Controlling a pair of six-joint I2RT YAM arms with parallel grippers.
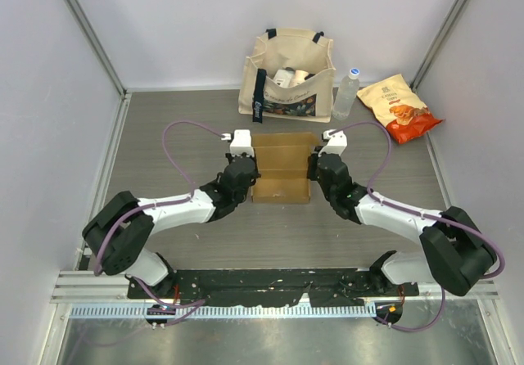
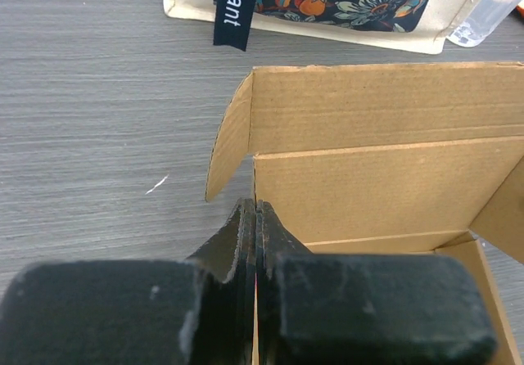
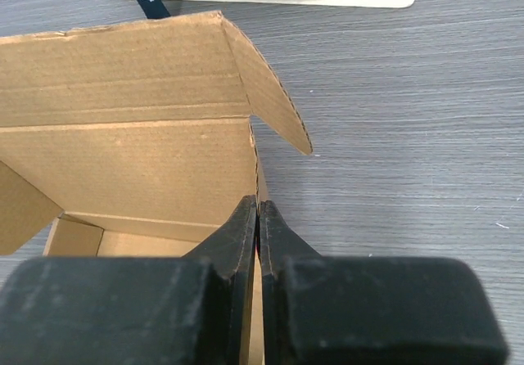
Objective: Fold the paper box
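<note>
Two arms stretched fwd, elbows out, wrists angled inward; left tool point(image 1: 250, 171) clenched on paper box point(image 1: 282, 162) left wall, right tool point(image 1: 314, 168) on right wall; box sat mid-worktop point(image 1: 180, 128). Only wrist cams showed end flaps point(image 2: 231, 136) splayed outward.

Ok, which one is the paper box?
Look at the middle of the grey table, between the left arm and right arm. The paper box sits there, in front of the tote bag. It is plain brown cardboard with flaps; the bag has flower prints.
</note>
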